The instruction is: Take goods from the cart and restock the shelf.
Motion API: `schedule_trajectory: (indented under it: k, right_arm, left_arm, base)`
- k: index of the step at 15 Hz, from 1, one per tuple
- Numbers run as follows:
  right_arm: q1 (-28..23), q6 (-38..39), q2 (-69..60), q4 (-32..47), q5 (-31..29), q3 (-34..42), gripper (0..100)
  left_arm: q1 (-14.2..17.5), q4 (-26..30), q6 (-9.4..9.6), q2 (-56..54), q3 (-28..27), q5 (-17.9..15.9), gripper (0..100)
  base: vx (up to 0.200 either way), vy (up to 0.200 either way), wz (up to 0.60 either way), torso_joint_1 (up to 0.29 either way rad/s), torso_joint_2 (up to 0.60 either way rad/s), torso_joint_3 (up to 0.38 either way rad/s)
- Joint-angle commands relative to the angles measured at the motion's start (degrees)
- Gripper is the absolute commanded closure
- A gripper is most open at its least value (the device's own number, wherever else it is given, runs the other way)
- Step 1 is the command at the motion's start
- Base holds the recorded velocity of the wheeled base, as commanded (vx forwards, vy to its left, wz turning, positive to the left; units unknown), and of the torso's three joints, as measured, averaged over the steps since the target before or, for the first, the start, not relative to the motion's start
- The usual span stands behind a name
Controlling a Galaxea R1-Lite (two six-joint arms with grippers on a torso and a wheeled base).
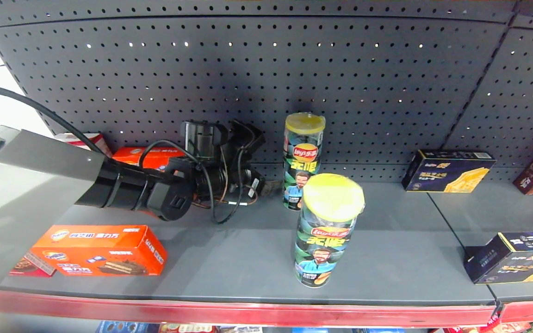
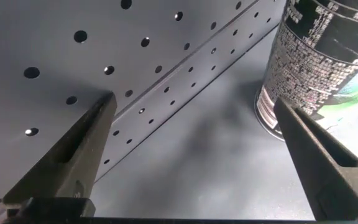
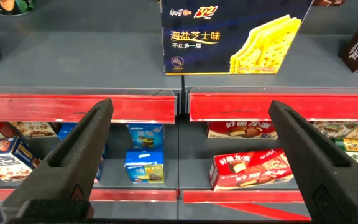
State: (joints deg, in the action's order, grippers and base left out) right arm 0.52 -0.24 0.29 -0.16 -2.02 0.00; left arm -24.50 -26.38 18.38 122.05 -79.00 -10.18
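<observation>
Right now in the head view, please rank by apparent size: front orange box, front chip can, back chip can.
1. front chip can and front orange box: about alike, not ranked.
2. back chip can: looks smallest, yet it stands farther back, so both cans may really match.

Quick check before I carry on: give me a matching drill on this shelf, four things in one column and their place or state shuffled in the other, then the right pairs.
Things
1. front chip can
2. rear chip can
3. front orange box
4. left gripper

Places or states
a. open and empty, low by the pegboard back panel
b. lying flat at the left front of the shelf
c. upright near the shelf's front edge
d. upright, close to the back panel

Pairs: 1-c, 2-d, 3-b, 4-a.
</observation>
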Motion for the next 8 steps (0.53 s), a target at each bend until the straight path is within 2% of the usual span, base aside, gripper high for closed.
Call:
schedule_trajectory:
  k: [1,8]
  right_arm:
    - [0.00,-0.02,0.06,-0.02,0.00,0.00,0]
    - [0.00,-0.02,-0.03,-0.02,0.00,0.00,0]
  left_arm:
    - [-0.11,-0.07,-0.01,0.12,-0.02,-0.02,0]
    - [-0.81,-0.34,-0.19,-0.94,0.51,0.42,0]
  base:
    - [0.000,0.000,0.00,0.000,0.00,0.000]
    - [0.000,0.000,0.00,0.000,0.00,0.000]
